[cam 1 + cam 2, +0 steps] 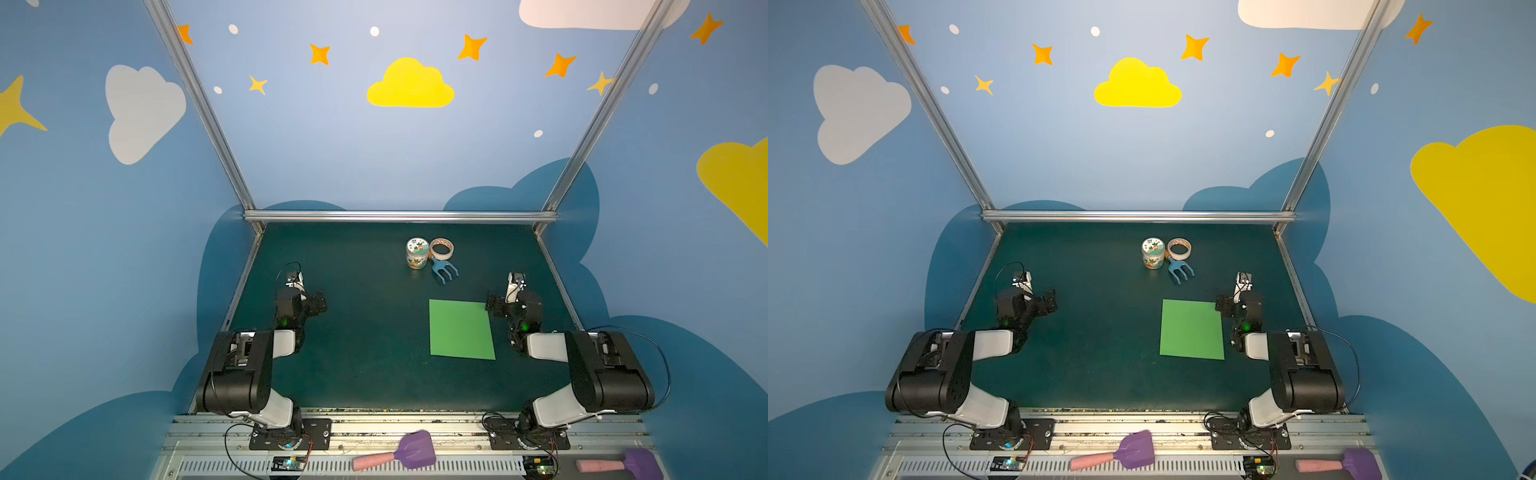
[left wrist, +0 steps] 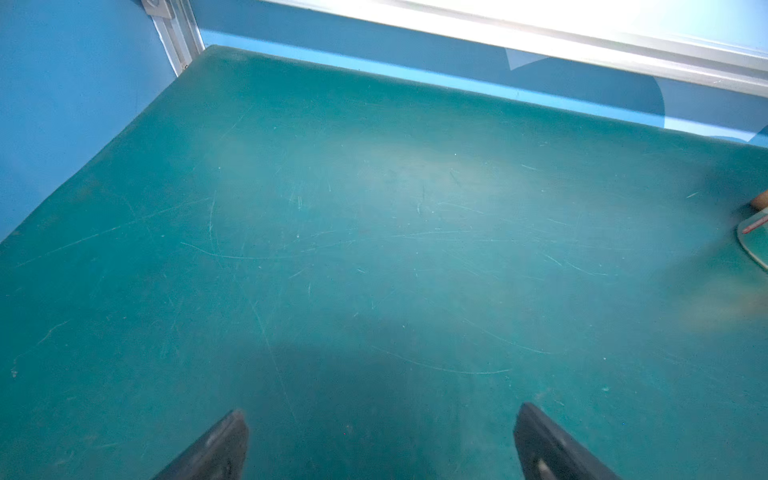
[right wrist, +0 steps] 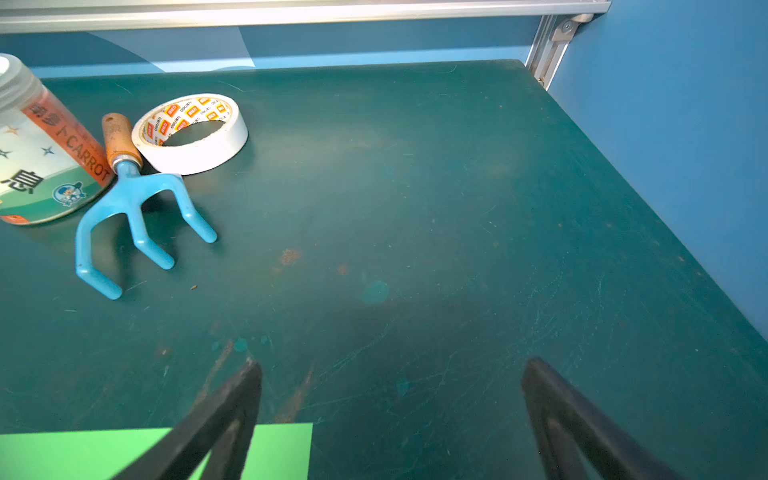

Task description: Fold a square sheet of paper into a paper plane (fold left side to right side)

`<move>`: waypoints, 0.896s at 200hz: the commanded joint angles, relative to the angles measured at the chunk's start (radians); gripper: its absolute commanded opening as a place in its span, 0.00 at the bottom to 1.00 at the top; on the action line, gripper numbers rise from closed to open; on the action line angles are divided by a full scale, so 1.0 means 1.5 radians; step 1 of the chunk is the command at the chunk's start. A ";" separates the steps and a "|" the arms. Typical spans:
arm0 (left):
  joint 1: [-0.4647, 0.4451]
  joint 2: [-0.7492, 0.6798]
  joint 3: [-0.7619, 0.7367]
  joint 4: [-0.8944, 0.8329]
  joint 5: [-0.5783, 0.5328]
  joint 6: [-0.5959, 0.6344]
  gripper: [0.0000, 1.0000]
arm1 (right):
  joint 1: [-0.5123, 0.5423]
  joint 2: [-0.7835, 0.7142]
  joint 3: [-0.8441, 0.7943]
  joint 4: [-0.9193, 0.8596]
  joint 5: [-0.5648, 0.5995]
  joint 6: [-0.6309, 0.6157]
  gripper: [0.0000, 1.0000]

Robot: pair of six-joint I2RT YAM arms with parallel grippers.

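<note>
bright green square sheet of paper (image 1: pixel 461 329) lies flat, unfolded, on table's right side.

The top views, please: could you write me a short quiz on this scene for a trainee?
1. True or false: the paper lies flat and unfolded.
2. Which pincer is nearer the paper? A. left pincer B. right pincer
3. Fill in: next to the jar and tape lies a blue garden ____.
Key: 1 true; 2 B; 3 fork.
</note>
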 commanded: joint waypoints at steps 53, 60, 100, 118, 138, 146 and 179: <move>-0.001 -0.009 0.009 -0.002 -0.001 0.001 1.00 | 0.002 -0.012 0.009 -0.002 -0.003 0.001 0.97; 0.000 -0.008 0.009 -0.002 -0.001 0.000 1.00 | 0.002 -0.012 0.009 -0.002 -0.004 0.002 0.97; 0.000 -0.008 0.010 -0.002 0.000 0.000 1.00 | 0.002 -0.012 0.009 -0.002 -0.004 0.002 0.97; 0.000 -0.007 0.009 -0.002 0.000 0.000 1.00 | 0.002 -0.011 0.009 -0.002 -0.003 0.002 0.97; 0.000 -0.007 0.010 -0.003 -0.001 0.000 1.00 | 0.002 -0.012 0.009 -0.003 -0.003 0.002 0.97; 0.000 -0.008 0.010 -0.003 -0.001 0.001 1.00 | 0.001 -0.011 0.011 -0.002 -0.004 0.002 0.97; -0.001 -0.004 0.015 -0.010 -0.001 0.000 1.00 | 0.001 -0.011 0.010 -0.003 -0.004 0.002 0.97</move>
